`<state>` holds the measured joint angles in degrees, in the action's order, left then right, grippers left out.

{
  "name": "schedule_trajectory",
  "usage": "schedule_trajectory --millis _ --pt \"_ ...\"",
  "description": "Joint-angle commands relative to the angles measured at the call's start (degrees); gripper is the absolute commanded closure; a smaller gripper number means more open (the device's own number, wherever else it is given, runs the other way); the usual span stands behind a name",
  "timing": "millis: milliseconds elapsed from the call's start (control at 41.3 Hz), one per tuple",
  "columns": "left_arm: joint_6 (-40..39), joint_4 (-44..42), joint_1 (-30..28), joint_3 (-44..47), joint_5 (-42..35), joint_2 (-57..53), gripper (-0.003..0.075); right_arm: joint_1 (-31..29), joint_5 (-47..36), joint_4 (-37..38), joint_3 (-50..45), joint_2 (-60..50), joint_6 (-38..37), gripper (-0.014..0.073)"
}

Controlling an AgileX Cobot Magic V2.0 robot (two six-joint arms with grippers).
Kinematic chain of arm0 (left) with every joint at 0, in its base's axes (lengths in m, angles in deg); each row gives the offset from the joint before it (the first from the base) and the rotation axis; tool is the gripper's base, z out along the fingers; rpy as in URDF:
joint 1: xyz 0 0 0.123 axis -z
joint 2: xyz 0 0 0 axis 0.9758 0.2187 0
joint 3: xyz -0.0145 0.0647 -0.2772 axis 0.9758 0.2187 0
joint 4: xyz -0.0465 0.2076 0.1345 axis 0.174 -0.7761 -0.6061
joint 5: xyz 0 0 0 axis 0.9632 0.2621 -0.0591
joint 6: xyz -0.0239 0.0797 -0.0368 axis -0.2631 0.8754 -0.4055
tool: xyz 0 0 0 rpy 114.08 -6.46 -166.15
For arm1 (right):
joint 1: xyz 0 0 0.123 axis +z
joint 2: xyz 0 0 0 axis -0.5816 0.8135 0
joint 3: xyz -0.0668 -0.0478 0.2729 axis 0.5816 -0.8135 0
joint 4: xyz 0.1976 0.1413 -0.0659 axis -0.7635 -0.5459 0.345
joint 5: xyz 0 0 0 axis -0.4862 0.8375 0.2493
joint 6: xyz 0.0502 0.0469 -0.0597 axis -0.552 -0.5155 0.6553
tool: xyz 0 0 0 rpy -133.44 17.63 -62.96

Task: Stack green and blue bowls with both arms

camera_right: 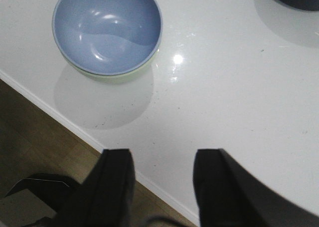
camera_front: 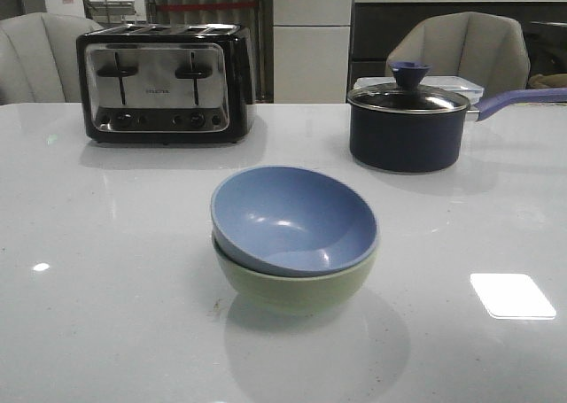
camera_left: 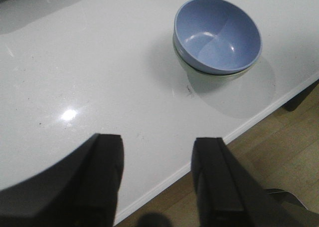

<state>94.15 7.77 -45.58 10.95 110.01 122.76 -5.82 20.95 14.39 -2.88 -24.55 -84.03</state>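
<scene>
The dusty blue bowl (camera_front: 292,217) sits nested inside the pale sage green bowl (camera_front: 297,290) at the middle of the white table, tilted a little. The stack also shows in the left wrist view, blue bowl (camera_left: 218,33) over a thin green rim (camera_left: 209,73), and in the right wrist view, blue bowl (camera_right: 107,27) over green rim (camera_right: 117,77). My left gripper (camera_left: 157,159) is open and empty over the table's front edge, well away from the bowls. My right gripper (camera_right: 162,172) is open and empty over the front edge too. Neither gripper shows in the front view.
A black and chrome toaster (camera_front: 164,82) stands at the back left. A dark lidded saucepan (camera_front: 409,124) with a purple handle stands at the back right. The table's front edge (camera_left: 199,159) runs just under both grippers, with wooden floor (camera_left: 279,157) beyond.
</scene>
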Motion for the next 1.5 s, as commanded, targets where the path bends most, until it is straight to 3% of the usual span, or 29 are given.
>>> schedule_trajectory --millis 0,169,266,920,1041,1162,1307,1477 --pt "-0.6 0.1 0.3 -1.6 -4.3 0.0 0.0468 -0.2 -3.1 0.6 1.7 -0.3 -0.2 0.0309" --pt "-0.6 0.1 0.3 -1.6 -4.5 0.0 0.0632 -0.2 -3.0 0.6 1.7 -0.3 -0.2 0.0473" --pt "-0.6 0.1 0.3 -1.6 -4.3 0.0 0.0624 -0.2 -3.0 0.6 1.7 -0.3 -0.2 0.0539" --pt "-0.6 0.1 0.0 -1.4 -4.5 -0.7 0.0624 -0.2 -2.9 0.6 1.7 -0.3 -0.2 0.0541" --pt "-0.2 -2.5 -4.6 -1.0 -6.7 -3.9 0.0624 -0.2 -2.8 0.6 1.7 -0.3 -0.2 0.0541" --pt "-0.2 -3.1 -11.2 3.3 -13.7 -9.7 0.0624 -0.2 -2.8 0.6 1.7 -0.3 -0.2 0.0541" --pt "-0.2 -3.0 -19.2 13.1 -27.2 -19.9 0.0624 -0.2 -2.8 0.6 1.7 -0.3 -0.2 0.0541" --pt "-0.3 -1.5 -26.6 25.9 -37.4 -31.2 0.0624 -0.2 -2.8 0.6 1.7 -0.3 -0.2 0.0541"
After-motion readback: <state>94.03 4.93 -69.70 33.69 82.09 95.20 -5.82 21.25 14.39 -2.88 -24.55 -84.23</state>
